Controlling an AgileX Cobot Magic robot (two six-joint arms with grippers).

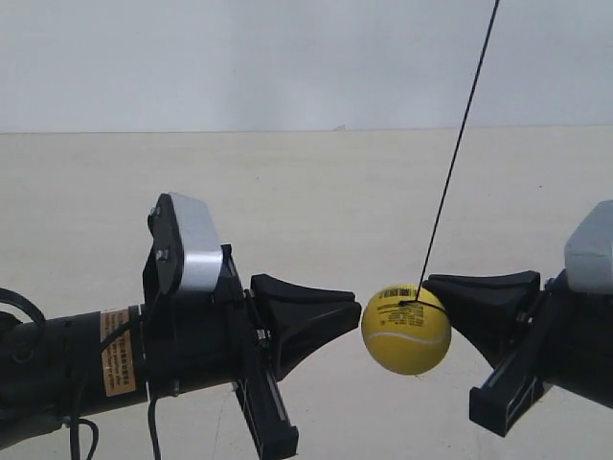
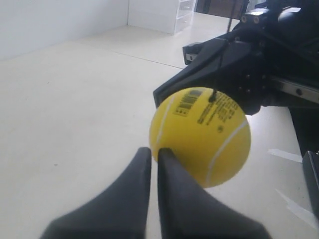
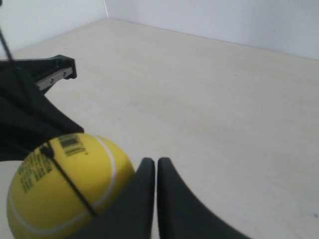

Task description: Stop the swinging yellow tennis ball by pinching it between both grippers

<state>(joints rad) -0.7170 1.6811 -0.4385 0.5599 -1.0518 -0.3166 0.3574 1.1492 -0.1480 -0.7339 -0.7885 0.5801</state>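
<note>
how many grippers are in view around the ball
2. The labelled gripper reaches in from the exterior view's left and the other gripper from its right, with the ball between their tips. No others appear to be hidden.

Pale cream surface (image 1: 287, 220), matte, takes up most of ext. view. Behind it a plain whitish wall (image 1: 239, 57); the two meet in a straight horiz. line. L wrist view: white drawer unit (image 2: 172, 14) stands at far end of surface, by the wall. A dark patch (image 2: 212, 6) sits just beside it, can't tell what. Same view: pale tape strip (image 2: 285, 155) stuck flat on surface, second tape strip (image 2: 295, 208) near it, angled. R wrist view: wall corner (image 3: 106, 9) shows as a thin vert. seam.
</note>
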